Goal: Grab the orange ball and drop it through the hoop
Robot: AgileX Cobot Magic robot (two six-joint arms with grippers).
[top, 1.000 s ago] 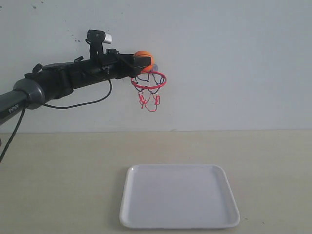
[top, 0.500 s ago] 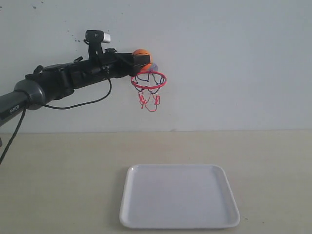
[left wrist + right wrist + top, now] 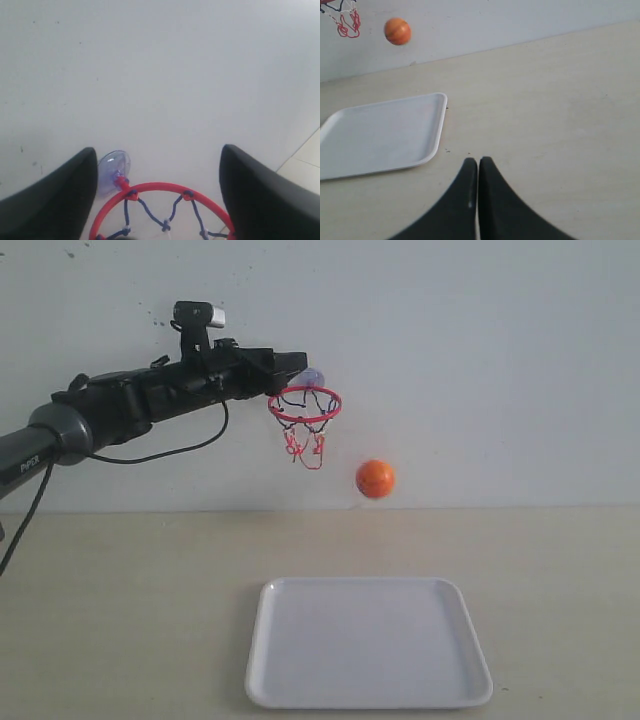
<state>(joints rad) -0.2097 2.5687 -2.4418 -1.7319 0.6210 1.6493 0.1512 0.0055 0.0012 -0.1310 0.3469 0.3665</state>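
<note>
Ball [image 3: 375, 479] is airborne, below and right of the hoop [image 3: 305, 403], beyond the tray [image 3: 262, 640]. My left gripper [image 3: 157, 160] hangs above the rim, jaws spread, empty; the right gripper [image 3: 478, 162] has them pressed together. I judge the drop made; next I'd back the left arm away.

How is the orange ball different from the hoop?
The orange ball is a solid sphere; the hoop is an open red ring with a string net. The ball is in mid-air, touching nothing; the hoop is fixed to the wall. The ball is lower than the hoop. Both are round.
</note>
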